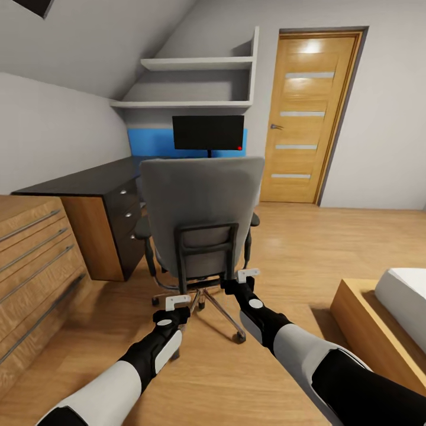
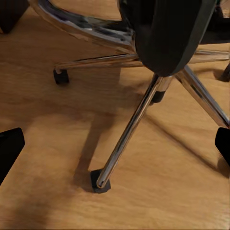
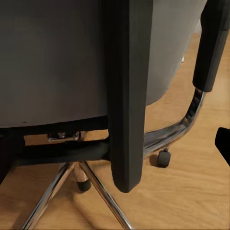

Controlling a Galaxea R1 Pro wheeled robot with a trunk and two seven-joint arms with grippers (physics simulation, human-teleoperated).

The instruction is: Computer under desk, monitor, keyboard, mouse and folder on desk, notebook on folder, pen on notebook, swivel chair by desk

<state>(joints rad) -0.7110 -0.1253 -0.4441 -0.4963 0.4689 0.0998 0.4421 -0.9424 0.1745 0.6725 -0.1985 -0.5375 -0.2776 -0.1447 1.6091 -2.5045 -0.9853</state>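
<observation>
One swivel chair (image 1: 201, 207) stands in the middle of the bedroom, its tall grey back turned to the robot and hiding whatever lies on its seat. It is drawn up close to the desk (image 1: 89, 179), whose black top runs along the left wall to a blue panel (image 1: 151, 142) at the far end. Beyond the chair, the monitor (image 1: 208, 132) stands on the desk, screen dark with a small red light at one corner.

Both arms reach toward the back of the chair. Left gripper (image 1: 177, 302) hangs low over the chrome star base (image 2: 129, 124), fingers spread wide, holding nothing. Right gripper (image 1: 248, 274) sits just behind the black back frame (image 3: 127, 96), also spread and empty.

Near left is a light-wood drawer unit (image 1: 35, 272); white shelves (image 1: 198, 83) hang above the desk. Far right is a wooden door (image 1: 307, 118), and near right the corner of a low bed (image 1: 378, 325).
</observation>
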